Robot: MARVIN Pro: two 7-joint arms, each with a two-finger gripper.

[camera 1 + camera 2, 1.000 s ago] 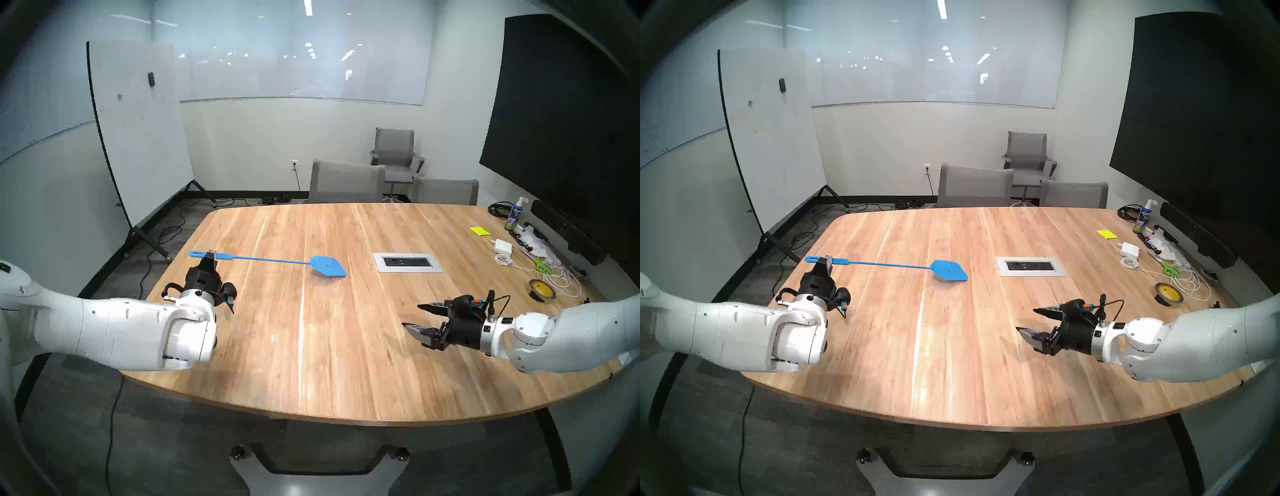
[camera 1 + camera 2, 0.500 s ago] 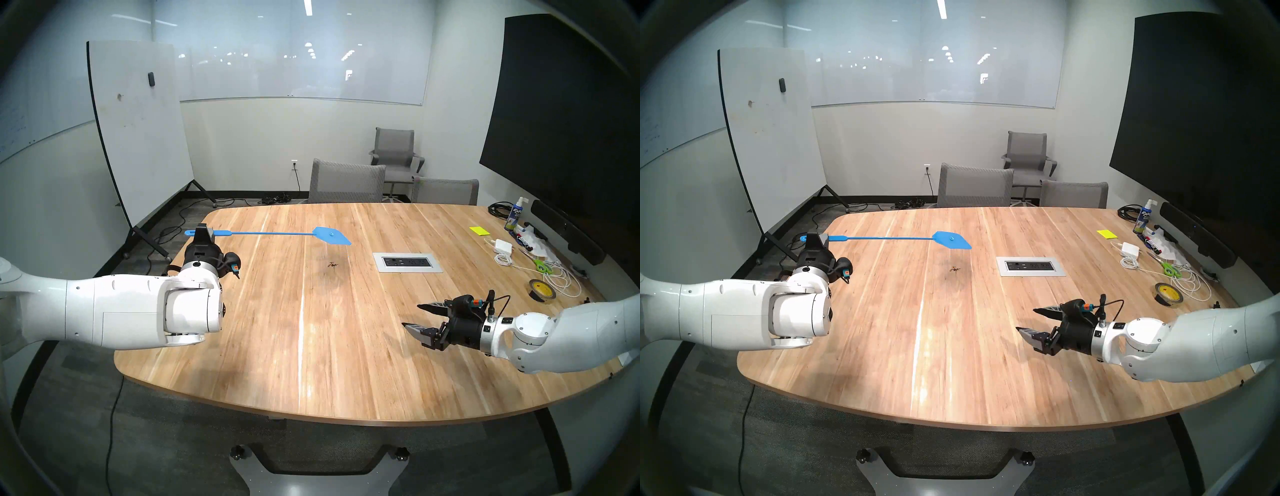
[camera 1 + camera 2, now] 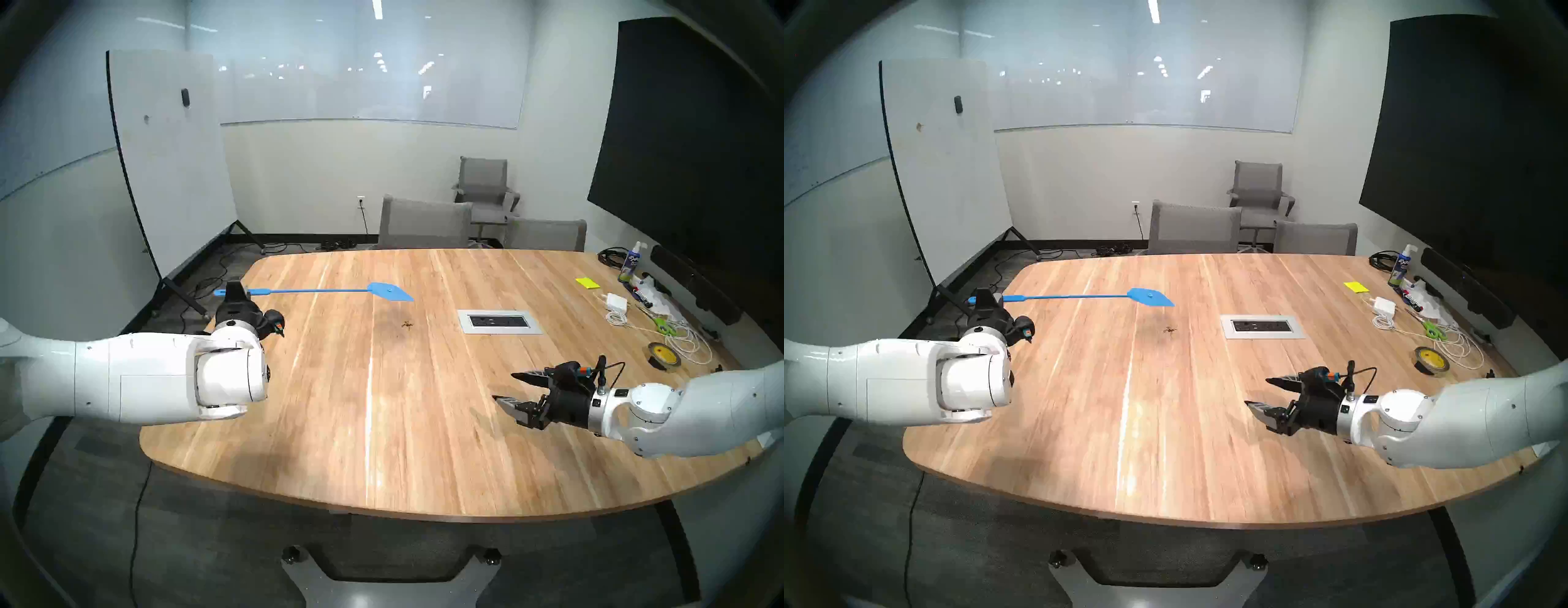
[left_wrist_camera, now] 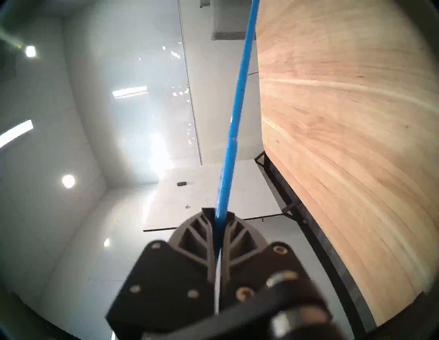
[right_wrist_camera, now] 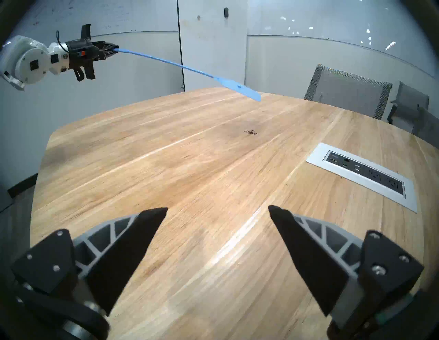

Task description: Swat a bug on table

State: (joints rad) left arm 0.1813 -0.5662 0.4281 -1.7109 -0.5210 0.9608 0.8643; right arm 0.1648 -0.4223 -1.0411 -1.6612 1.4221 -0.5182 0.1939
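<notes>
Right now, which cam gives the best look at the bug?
Right wrist: the bug lies unobstructed on the table, largest here, its thin legs discernible. Both head views show it only as a tiny dark speck left of the power-outlet panel. Left wrist misses it, showing just the fly swatter handle and table edge.

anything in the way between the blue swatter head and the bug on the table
Nothing visible. The blue plastic fly swatter, held by the shut left end effector, hangs in the air above the light-wood plank table. The tiny dark bug lies exposed on bare wood, left of the silver outlet panel.
</notes>
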